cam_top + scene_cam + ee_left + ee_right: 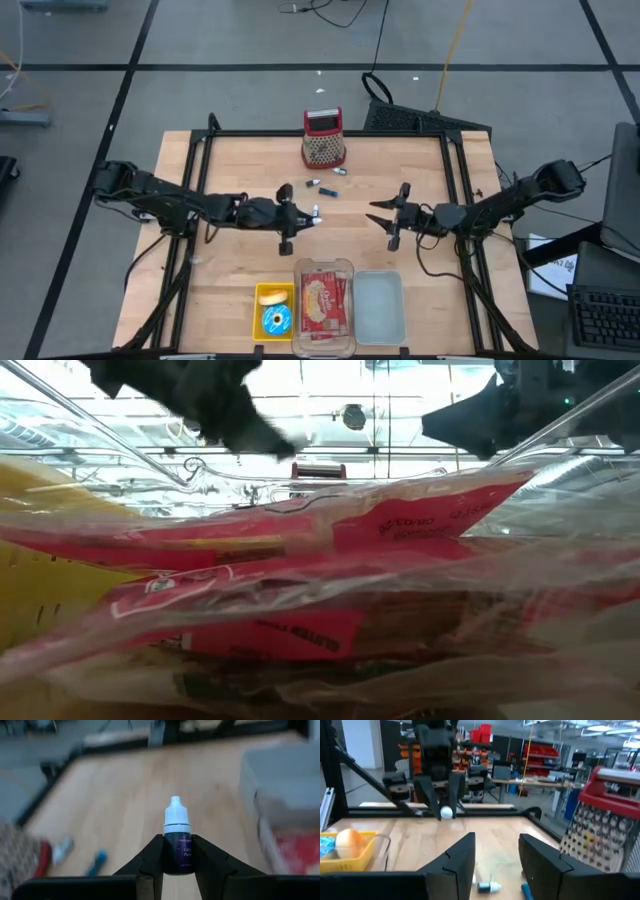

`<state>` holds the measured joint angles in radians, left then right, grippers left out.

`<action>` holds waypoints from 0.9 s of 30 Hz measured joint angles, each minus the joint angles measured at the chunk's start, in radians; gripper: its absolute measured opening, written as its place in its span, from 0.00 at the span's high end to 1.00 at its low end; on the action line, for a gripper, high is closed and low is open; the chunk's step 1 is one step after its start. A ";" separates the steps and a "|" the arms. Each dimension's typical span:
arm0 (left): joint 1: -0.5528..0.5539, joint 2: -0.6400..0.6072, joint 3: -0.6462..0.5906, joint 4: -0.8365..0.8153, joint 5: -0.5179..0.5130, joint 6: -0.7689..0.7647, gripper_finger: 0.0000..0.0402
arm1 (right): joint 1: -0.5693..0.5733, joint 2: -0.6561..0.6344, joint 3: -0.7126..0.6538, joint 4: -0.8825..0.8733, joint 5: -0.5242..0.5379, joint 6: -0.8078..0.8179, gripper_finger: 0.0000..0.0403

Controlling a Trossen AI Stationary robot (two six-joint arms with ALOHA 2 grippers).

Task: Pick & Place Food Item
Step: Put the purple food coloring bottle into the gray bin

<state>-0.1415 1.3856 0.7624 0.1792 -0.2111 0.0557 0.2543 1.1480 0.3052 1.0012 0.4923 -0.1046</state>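
My left gripper is over the middle of the table, shut on a small dark bottle with a white cap. My right gripper stands open a little to the right of it, facing it, with nothing between its fingers. Two more small bottles lie on their sides on the wood behind them, and a third lies nearer the grater. In the low view a red packet blocks most of the picture. My left gripper pinches the dark body of the bottle between its two fingers, below the white cap. The fingers come from the table's left, slanting slightly down. The bottle lies along them, cap pointing away from the gripper, and is lifted clear of the table.
A red-topped box grater stands at the far middle. At the near edge sit a yellow tray with food pieces, a clear box holding the red packet, and another clear box. Bare wood lies to the left and right.
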 joint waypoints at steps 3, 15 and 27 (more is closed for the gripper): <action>-0.006 0.010 0.032 0.048 0.000 0.059 0.78 | 0.000 0.063 0.030 0.055 -0.006 -0.017 0.65; 0.008 0.010 0.034 0.100 0.000 0.075 0.78 | -0.064 0.336 0.256 0.113 -0.210 0.040 0.43; 0.004 0.010 0.034 0.105 0.002 0.081 0.78 | -0.122 0.439 0.362 0.116 -0.314 0.070 0.42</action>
<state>-0.1379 1.3960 0.7967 0.2843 -0.2092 0.1368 0.1327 1.5871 0.6673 1.1173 0.1780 -0.0341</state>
